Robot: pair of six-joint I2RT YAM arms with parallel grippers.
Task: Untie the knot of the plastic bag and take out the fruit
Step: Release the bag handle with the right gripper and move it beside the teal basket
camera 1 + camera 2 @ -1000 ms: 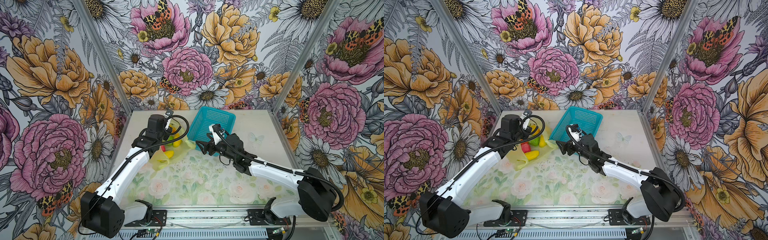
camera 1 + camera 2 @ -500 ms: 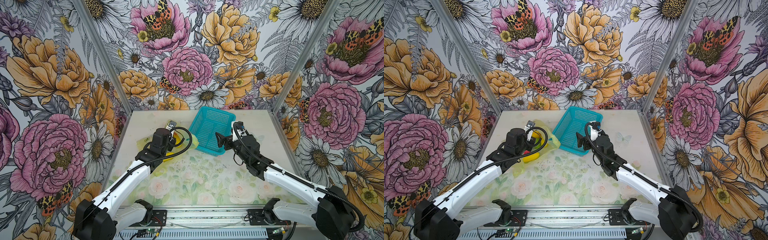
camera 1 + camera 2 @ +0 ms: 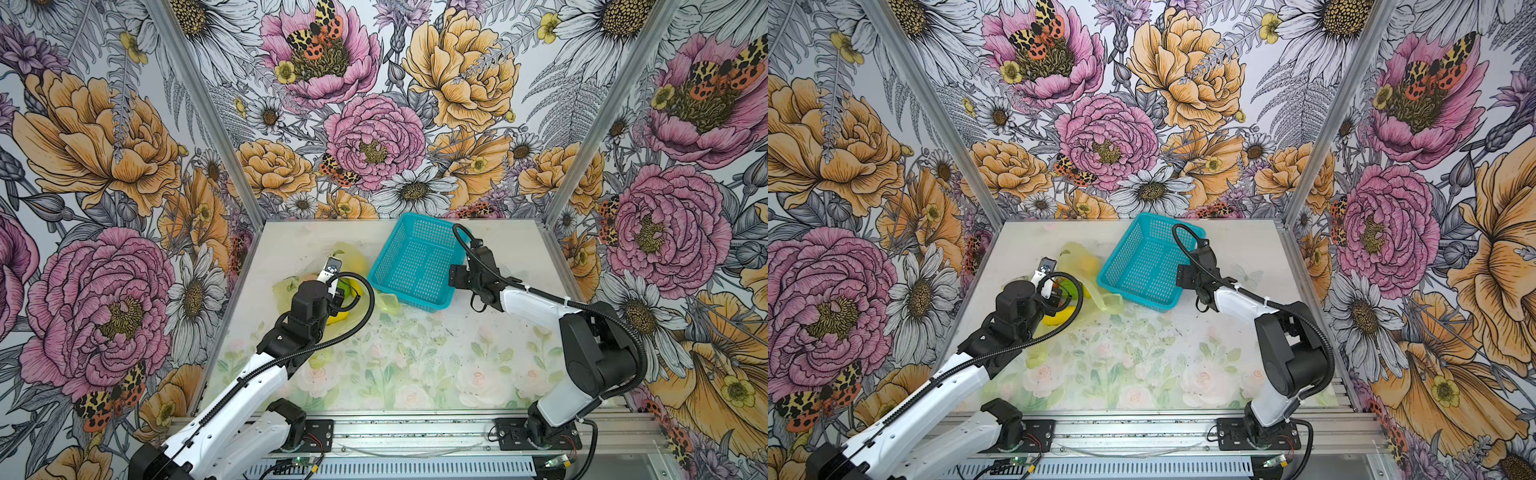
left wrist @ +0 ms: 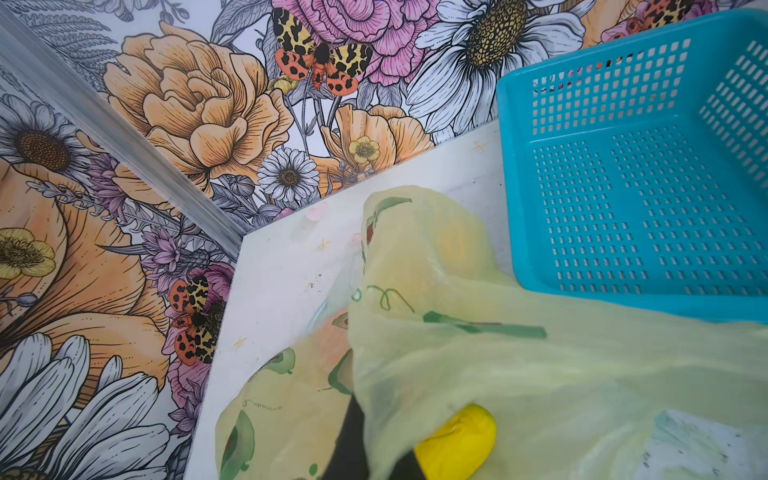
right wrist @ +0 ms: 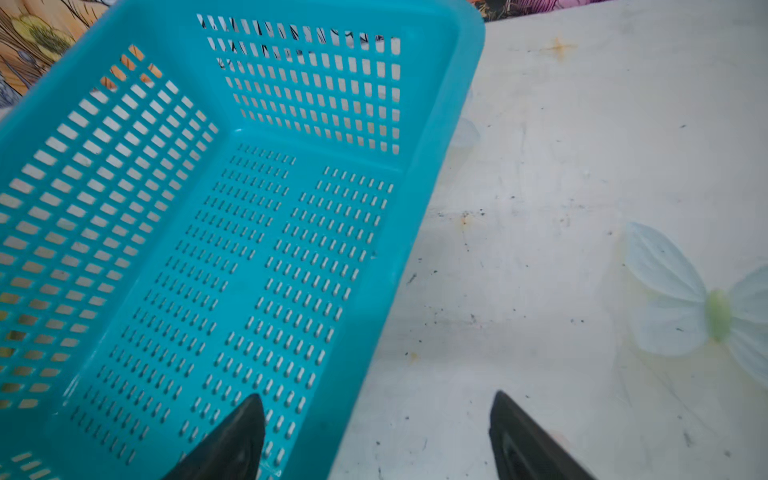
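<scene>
straddling basket rim, right jaws spread

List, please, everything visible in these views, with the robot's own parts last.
table: one, white with faint flowers, centre.
walls: three, floral print, around the table.
basket: one, teal, perforated, back centre of the table.
plastic bag: one, translucent yellow-green, back left, beside the basket.
fruit: at least three showing, yellow and green, within the plastic bag's folds; more may be hidden.
left gripper: one, black, shut on the plastic bag.
right gripper: one, black, open, astride the basket's rim.
</scene>
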